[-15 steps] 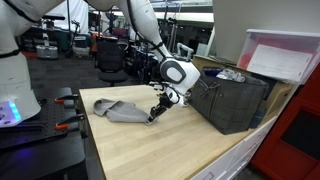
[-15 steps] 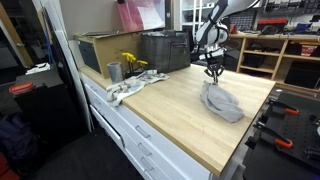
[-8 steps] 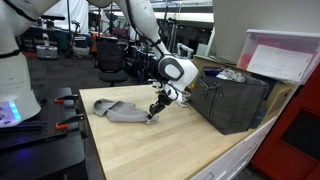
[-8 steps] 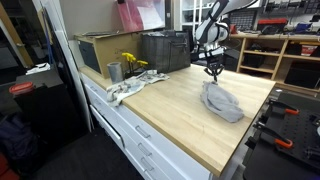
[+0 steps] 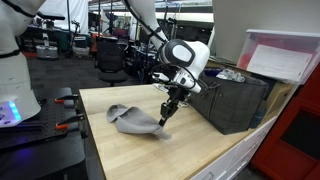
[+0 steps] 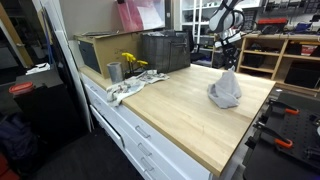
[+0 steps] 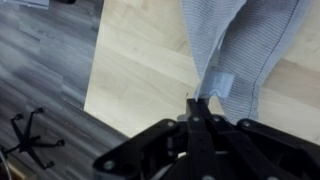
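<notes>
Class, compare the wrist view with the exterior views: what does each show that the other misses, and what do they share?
Only the wrist view shows the small tag on the grey cloth, right by the shut end effector, plus a chair base. Only exterior views show the dark crate and yellow flowers. All share the cloth, the end effector and the wooden tabletop.
</notes>
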`<state>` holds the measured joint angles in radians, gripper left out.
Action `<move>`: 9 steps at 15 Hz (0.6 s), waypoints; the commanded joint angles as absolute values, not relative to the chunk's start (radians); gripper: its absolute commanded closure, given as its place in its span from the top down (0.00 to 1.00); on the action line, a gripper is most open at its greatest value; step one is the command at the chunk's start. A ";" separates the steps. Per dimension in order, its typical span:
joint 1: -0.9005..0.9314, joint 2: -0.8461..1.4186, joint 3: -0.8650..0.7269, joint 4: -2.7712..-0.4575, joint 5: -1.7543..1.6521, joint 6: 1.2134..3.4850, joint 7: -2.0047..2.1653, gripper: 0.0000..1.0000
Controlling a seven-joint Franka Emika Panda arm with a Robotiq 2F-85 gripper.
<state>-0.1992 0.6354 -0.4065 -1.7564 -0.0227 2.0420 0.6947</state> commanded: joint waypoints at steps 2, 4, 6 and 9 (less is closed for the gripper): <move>-0.182 0.550 -0.423 -1.831 -0.131 2.138 0.716 0.00; -0.192 0.492 -0.397 -1.869 -0.107 2.140 0.685 0.00; -0.217 0.427 -0.343 -1.904 -0.017 2.097 0.633 0.00; -0.206 0.345 -0.281 -1.955 0.100 2.019 0.594 0.00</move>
<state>-0.2018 0.4681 -0.3395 -1.8634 0.0101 2.0752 0.6435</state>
